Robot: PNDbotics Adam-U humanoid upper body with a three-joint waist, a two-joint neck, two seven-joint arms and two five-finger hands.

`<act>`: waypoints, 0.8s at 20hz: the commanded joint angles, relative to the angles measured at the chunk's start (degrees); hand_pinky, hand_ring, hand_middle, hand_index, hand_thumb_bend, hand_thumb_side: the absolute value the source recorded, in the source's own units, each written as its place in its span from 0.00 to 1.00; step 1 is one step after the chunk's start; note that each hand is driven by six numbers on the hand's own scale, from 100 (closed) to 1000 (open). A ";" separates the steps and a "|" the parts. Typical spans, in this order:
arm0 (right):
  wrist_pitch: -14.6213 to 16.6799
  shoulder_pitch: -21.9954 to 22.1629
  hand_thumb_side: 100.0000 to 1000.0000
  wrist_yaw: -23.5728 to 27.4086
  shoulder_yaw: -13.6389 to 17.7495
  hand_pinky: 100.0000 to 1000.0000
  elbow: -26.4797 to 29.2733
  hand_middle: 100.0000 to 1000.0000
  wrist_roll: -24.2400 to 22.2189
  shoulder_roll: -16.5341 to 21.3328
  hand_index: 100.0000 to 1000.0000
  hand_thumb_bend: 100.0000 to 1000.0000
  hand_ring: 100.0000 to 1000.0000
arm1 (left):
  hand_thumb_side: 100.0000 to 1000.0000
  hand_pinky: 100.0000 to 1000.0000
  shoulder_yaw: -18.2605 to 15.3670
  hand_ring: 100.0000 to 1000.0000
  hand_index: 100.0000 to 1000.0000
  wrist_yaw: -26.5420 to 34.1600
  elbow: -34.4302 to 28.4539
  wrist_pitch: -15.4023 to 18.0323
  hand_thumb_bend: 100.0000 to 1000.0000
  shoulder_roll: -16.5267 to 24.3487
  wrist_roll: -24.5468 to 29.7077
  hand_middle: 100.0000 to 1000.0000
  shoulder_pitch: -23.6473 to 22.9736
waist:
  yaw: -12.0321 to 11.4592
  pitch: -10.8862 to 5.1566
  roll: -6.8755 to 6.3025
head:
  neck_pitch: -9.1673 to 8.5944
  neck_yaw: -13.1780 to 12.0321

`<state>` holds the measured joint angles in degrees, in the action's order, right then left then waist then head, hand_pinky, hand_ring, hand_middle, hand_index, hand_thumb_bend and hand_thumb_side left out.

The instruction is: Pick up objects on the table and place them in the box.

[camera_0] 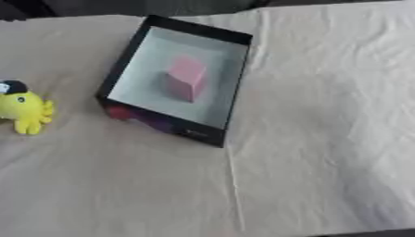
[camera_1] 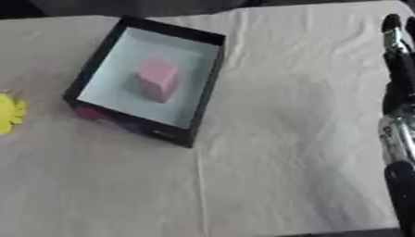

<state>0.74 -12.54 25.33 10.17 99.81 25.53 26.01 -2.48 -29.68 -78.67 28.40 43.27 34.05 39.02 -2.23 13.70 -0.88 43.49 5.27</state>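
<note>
Wrinkled cream cloth covers the surface (camera_0: 308, 185), bare along its near part. At the right edge of the right eye view a black-and-silver right arm (camera_1: 397, 139) runs up the frame, ending in what seems the right hand (camera_1: 394, 28); whether its fingers are spread or curled I cannot tell. A dark fingertip of the left hand shows at the left edge of the left eye view. Further back on the left lies a yellow plush toy (camera_0: 26, 109) with the left hand's dark fingertip at its top, resting on the cloth just left of the box (camera_0: 122, 69), apart from it. Inside the black-walled, pale-floored box a pink block (camera_0: 186, 78) already sits. Judging by position, the toy is the remaining object; it lies far across from the right arm, beyond the box, so the left arm would be nearer.
</note>
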 commanded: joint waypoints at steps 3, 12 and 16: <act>-0.07 -0.38 0.34 -0.56 0.02 1.00 1.36 0.97 -0.28 1.45 0.88 0.22 0.94 | 0.25 0.90 -2.58 0.81 0.89 3.71 3.86 1.36 0.62 6.75 3.16 0.80 -1.09 | 0.03 -0.82 0.32 | 0.62 -3.33; -0.09 -0.59 0.35 -0.57 -0.07 1.00 1.46 0.97 -0.48 0.99 0.88 0.21 0.94 | 0.21 0.90 -3.13 0.82 0.88 2.05 11.67 3.11 0.68 7.84 6.20 0.80 -3.00 | 0.55 -0.12 0.79 | 0.13 -4.64; -0.13 -0.66 0.35 -0.57 -0.14 1.00 1.48 0.97 -0.58 0.78 0.88 0.21 0.94 | 0.14 0.91 -1.89 0.82 0.87 0.68 14.13 5.01 0.67 7.35 7.74 0.80 -3.10 | 1.00 0.15 0.85 | -0.06 -4.73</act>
<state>0.47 -12.61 25.01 9.83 100.16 25.17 25.92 -4.33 -28.48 -64.76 27.64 48.41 36.30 35.34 -1.23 14.59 0.04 43.67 0.65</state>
